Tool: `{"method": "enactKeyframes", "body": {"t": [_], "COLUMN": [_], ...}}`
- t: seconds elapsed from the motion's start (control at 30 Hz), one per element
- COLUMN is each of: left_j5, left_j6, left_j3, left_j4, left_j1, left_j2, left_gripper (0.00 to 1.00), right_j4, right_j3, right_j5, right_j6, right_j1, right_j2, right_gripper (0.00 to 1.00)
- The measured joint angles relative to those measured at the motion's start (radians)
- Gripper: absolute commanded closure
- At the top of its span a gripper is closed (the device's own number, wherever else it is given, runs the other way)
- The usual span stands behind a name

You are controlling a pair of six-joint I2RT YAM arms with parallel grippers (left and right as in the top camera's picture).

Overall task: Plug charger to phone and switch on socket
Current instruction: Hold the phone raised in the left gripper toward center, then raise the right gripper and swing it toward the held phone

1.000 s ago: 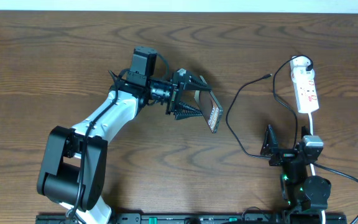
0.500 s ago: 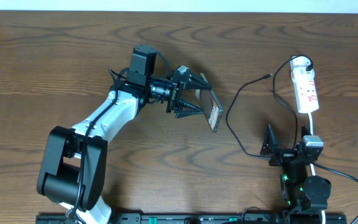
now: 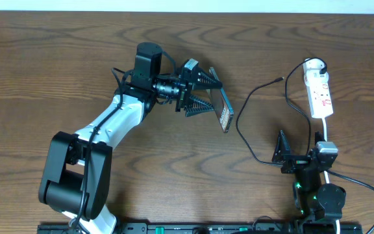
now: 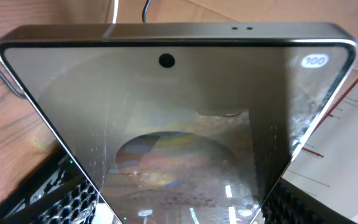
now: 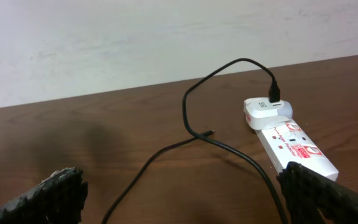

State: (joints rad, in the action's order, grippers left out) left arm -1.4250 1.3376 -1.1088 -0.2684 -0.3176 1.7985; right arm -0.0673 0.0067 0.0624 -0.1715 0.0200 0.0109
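From the left wrist, the phone fills the frame, clamped in the left hand; overhead it tilts above the worktop at centre. The right hand gapes empty. Beyond it, the charger reaches the socket.

Only "100" can be read, in the phone's upper screen corner.

Phone slightly farther up-table.

Overhead downward, right wrist low, both showing socket
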Motion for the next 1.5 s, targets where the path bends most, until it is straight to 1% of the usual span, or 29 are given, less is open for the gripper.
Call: {"method": "enactKeyframes", "body": {"t": [0.17, 0.27, 0.33, 0.4, 0.53, 0.6, 0.7, 0.8, 0.97, 1.03, 1.2, 1.37, 1.43, 1.5], "left_j5": [0.018, 0.022, 0.033, 0.048, 0.080, 0.095, 0.104, 0.111, 0.121, 0.122, 0.123, 0.123, 0.123, 0.123], "left_j6": [-0.023, -0.045, -0.056, -0.061, -0.071, -0.078, -0.080, -0.081, -0.081, -0.081, -0.081, -0.081, -0.081, -0.082], "left_j3": [0.000, 0.000, 0.000, 0.000, 0.000, 0.000, 0.000, 0.000, 0.000, 0.000, 0.000, 0.000, 0.000, 0.000], "left_j4": [-0.002, -0.001, -0.002, -0.002, -0.002, -0.002, -0.001, -0.001, -0.001, -0.001, -0.001, -0.001, -0.001, -0.001], "left_j1": [0.000, 0.000, 0.000, 0.000, 0.000, 0.000, 0.000, 0.000, 0.000, 0.000, 0.000, 0.000, 0.000, 0.000], "left_j2": [0.000, 0.000, 0.000, 0.000, 0.000, 0.000, 0.000, 0.000, 0.000, 0.000, 0.000, 0.000, 0.000, 0.000], "left_gripper": [0.34, 0.34, 0.34, 0.34, 0.34, 0.34, 0.35, 0.34, 0.34, 0.34, 0.34, 0.34, 0.35, 0.34], "right_j4": [0.001, 0.002, 0.003, 0.006, 0.021, 0.026, 0.027, 0.027, 0.027, 0.027, 0.026, 0.004, -0.060, -0.185], "right_j3": [0.000, 0.000, 0.000, 0.000, 0.000, 0.000, 0.000, 0.000, 0.000, 0.000, 0.000, 0.005, 0.031, 0.085], "right_j5": [0.008, 0.022, 0.035, 0.066, 0.203, 0.297, 0.421, 0.496, 0.497, 0.479, 0.473, 0.484, 0.486, 0.476], "right_j6": [-0.008, -0.062, -0.156, -0.305, -0.549, -0.629, -0.712, -0.763, -0.779, -0.762, -0.611, -0.516, -0.475, -0.431], "right_j1": [0.000, 0.000, 0.000, 0.000, 0.000, 0.000, 0.000, 0.000, 0.000, 0.000, 0.000, 0.000, 0.000, 0.000], "right_j2": [0.000, 0.000, 0.000, 0.000, 0.000, 0.000, 0.000, 0.000, 0.000, 0.000, 0.003, 0.025, 0.038, 0.050], "right_gripper": [0.01, 0.01, 0.01, 0.01, 0.01, 0.01, 0.01, 0.01, 0.01, 0.01, 0.01, 0.01, 0.01, 0.01]}}
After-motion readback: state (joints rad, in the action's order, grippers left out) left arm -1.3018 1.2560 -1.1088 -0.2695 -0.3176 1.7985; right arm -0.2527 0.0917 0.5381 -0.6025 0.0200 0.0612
